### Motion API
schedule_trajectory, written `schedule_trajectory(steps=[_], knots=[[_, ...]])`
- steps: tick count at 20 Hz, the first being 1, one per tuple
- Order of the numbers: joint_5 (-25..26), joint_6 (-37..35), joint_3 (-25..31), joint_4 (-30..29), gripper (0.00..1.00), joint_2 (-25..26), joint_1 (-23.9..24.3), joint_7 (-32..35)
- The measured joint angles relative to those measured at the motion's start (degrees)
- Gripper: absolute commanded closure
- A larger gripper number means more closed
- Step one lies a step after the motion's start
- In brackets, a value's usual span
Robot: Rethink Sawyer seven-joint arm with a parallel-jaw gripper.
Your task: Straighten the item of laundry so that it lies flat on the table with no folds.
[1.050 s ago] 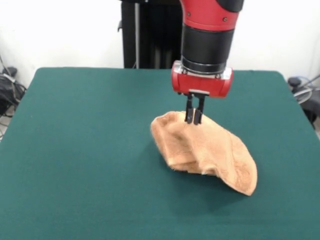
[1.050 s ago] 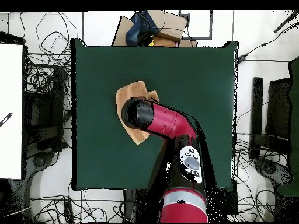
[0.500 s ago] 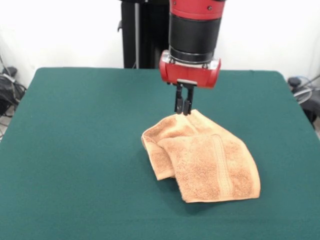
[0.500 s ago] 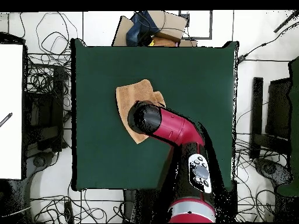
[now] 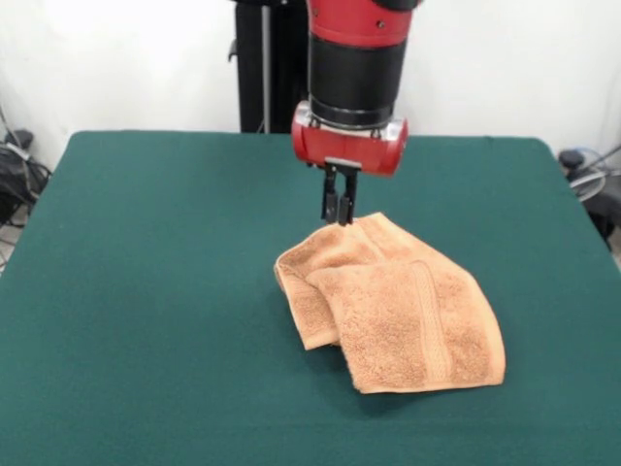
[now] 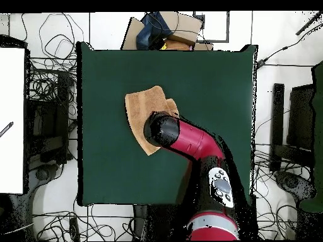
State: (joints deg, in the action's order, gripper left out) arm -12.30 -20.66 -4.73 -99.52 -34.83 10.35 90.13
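Observation:
The item of laundry [image 5: 408,311], a light orange-tan towel, lies crumpled on the green table [image 5: 146,291] right of centre. One flap is folded over with a woven band running down it, and another layer sticks out underneath at the left. My gripper [image 5: 339,212] hangs just above the towel's far edge with nothing in it, its fingers a narrow gap apart. From overhead, the towel [image 6: 142,107] shows left of centre on the table [image 6: 208,88], partly covered by the arm, which hides the gripper.
Cardboard and dark items [image 6: 165,30] sit beyond the table's top edge in the overhead view. Cables and equipment [image 6: 47,94] lie around the table's sides.
The towel left the gripper and dropped onto the table, spreading into a flatter folded heap. The gripper then rose slightly and shifted left in the front view.

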Motion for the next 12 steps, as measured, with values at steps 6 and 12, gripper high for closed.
schedule_trajectory(steps=[6, 12], knots=[[-0.01, 1.45, -0.08, 0.50, 1.00, 3.21, -1.53, 0.00], [-0.02, 2.19, -0.19, 1.59, 1.00, 7.22, -4.09, 0.00]])
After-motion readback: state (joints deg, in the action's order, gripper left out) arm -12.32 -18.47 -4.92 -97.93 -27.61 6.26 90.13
